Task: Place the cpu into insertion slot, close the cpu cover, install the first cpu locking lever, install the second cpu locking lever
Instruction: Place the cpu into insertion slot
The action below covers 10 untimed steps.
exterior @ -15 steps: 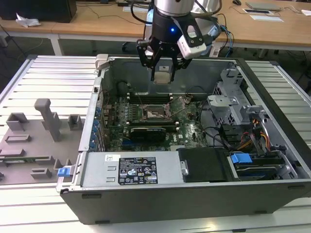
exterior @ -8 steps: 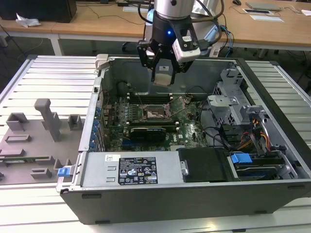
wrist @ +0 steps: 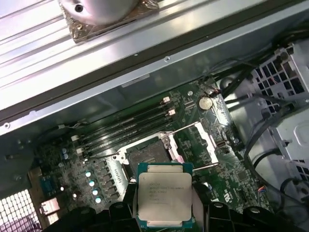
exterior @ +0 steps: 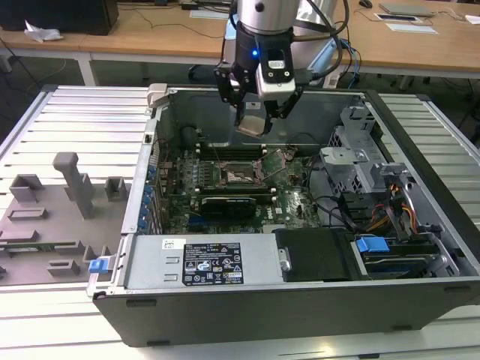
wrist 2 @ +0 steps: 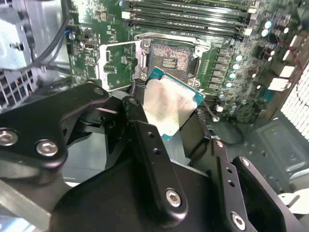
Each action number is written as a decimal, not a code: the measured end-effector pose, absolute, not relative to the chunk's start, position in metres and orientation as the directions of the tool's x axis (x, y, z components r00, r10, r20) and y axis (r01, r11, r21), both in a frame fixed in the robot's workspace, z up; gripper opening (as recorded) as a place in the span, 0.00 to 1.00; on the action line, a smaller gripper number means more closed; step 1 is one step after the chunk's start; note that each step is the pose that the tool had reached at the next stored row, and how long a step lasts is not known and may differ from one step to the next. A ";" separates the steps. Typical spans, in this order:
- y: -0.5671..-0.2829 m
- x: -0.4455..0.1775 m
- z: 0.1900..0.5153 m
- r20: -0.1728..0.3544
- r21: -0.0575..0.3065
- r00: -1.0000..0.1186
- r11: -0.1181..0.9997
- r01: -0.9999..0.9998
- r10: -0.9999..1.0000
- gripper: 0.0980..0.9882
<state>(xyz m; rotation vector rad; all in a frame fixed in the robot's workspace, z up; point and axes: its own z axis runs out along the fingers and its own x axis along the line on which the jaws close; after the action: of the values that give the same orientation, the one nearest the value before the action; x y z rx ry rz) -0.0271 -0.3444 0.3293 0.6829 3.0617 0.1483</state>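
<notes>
Beyond my work stood pale wooden desks (exterior: 150, 37) on white legs, papers (exterior: 409, 28) lying on the far one; a ribbed metal table (exterior: 82, 120) spread beneath me.

cpu (wrist: 164, 194): dull silver top, fine dark print, teal-green rim. motherboard (wrist 2: 217, 63): green. insertion slot (wrist 2: 169, 60): dark, possibly glinting pin field.

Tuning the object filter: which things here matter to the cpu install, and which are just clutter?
Job in hand:
cpu, held in the gripper
insertion slot, empty
cpu cover, swung open

Just lying about:
grey fixture blocks beside the case
coin battery
drive-bay cables
</notes>
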 end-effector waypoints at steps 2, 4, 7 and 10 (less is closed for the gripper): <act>-0.344 -0.027 0.329 0.019 0.092 -0.890 0.886 0.455 0.455 0.50; -0.344 -0.027 0.328 0.019 0.092 -0.875 0.871 0.483 0.483 0.50; -0.344 -0.027 0.327 0.019 0.092 -0.848 0.844 0.529 0.530 0.50; -0.344 -0.027 0.327 0.019 0.092 -0.818 0.814 0.574 0.574 0.50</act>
<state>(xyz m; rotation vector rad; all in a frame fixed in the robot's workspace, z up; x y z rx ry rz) -0.0270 -0.3444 0.3266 0.9439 2.9830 0.1472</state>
